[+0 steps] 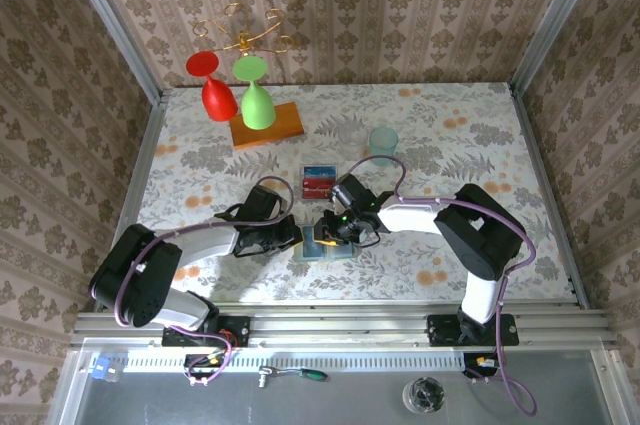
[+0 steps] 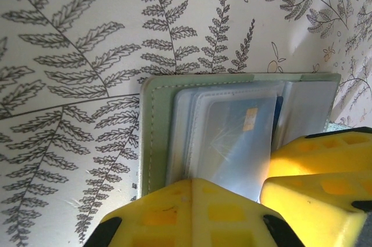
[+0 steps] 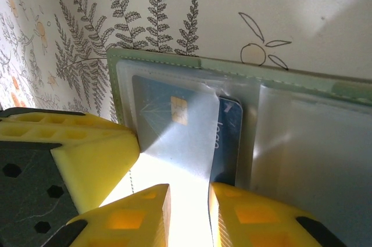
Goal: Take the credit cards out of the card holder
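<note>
Right gripper (image 3: 189, 196), card holder (image 3: 174, 60) at fingertips

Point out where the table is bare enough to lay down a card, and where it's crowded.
Bare table runs right of the teal cup to the right wall, and between the orange board and the left arm. Crowded: the centre, where left fingers and right fingers meet on the card holder, red cards just beyond.

- Top view was bright, even, sharp; shadows soft.
- Right wrist had blown-out glare on the card holder (image 3: 302, 142) pocket.
- Near yellow fingers (image 3: 93, 160) were blurred in both wrist views.
</note>
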Available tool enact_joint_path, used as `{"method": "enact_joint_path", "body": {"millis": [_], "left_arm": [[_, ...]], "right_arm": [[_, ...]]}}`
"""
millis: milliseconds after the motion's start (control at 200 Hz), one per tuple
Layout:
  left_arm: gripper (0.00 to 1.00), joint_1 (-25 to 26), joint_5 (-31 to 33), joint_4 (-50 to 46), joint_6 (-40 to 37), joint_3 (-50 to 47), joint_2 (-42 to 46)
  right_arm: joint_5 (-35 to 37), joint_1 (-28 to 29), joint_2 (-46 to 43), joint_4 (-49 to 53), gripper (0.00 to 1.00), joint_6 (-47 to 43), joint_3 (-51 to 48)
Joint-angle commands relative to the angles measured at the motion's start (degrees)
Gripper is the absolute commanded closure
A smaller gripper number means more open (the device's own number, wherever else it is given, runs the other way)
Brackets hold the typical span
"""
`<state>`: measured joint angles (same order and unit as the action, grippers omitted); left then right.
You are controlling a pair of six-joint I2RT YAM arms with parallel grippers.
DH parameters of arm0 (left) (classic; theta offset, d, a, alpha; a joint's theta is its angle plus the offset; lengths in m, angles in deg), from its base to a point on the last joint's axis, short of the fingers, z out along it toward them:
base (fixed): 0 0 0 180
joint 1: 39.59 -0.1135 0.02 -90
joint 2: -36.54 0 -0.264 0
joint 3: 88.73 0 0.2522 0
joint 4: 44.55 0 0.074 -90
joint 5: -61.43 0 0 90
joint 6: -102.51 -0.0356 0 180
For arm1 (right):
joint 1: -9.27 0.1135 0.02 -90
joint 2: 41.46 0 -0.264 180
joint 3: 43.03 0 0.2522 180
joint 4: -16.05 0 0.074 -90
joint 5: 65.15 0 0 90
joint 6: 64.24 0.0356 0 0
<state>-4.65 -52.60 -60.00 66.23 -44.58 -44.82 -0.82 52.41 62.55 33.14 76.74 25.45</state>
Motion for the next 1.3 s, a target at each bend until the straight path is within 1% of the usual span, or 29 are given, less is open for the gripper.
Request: {"method": "enact_joint_path", "body": {"millis": [0,155,330,545,780,1030,1290], "left_arm": [[0.98,0.13,0.98,-2.09,-0.89,-1.15,0.94],[0.97,0.13,1.00,-2.52,-1.07,-1.04,1.07],[0.95,0.13,0.91,-2.63,-0.98,-0.95,1.23],[0.94,0.13,0.58,-3.27,-1.06,0.17,2.17],[0.98,0.67,0.04,-4.28,-1.42,1.97,3.21],[1.00,2.19,0.21,-4.11,-1.07,2.92,1.12],[1.00,2.76,1.71,-5.99,-0.98,2.57,0.32]], "right_arm": [[3.37,0.63,-0.23,6.29,0.74,-2.29,2.11],[5.44,0.59,-1.34,9.48,0.74,-4.02,2.99],[4.84,0.71,-1.72,8.78,0.74,-3.92,3.14],[4.41,0.69,-2.47,7.98,0.73,-3.59,2.73],[4.40,0.60,-4.37,6.77,0.73,-3.12,1.64],[4.64,0.36,-4.96,6.08,0.74,-2.86,0.35],[4.30,-0.12,-4.78,5.20,0.74,-2.60,-0.67]]}}
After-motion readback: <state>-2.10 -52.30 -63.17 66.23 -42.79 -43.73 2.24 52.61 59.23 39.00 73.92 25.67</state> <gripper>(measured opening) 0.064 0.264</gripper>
